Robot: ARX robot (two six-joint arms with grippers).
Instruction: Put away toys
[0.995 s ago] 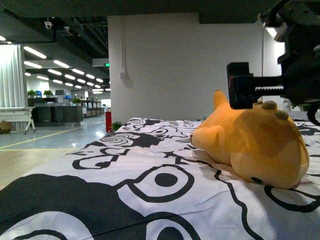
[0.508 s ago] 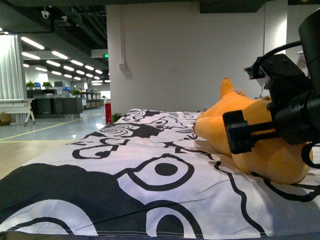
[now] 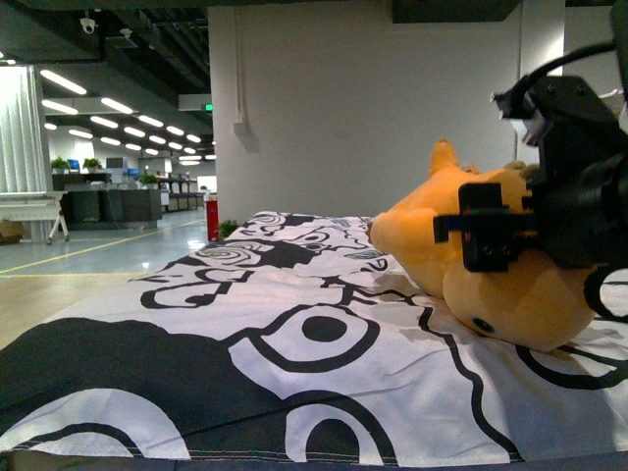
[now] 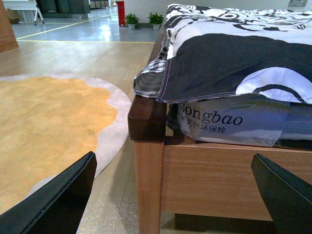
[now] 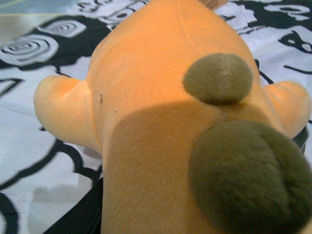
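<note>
the plush toy (image 3: 422, 231) lay on the black-and-white bedspread (image 3: 294, 343), right up against the right gripper (image 3: 496, 235), its orange back filling the space ahead of the jaws (i couldn't tell whether they had closed on it). the left gripper (image 4: 173, 158) hung low by the bed frame (image 4: 146, 122), jaws spread wide with nothing between them. it looked like the grasping step. next would come a firm squeeze on the soft body, then a lift.

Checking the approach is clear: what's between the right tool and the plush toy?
Nothing: in the right wrist view the plush toy fills the frame, with only patterned bedsheet beside it.
</note>
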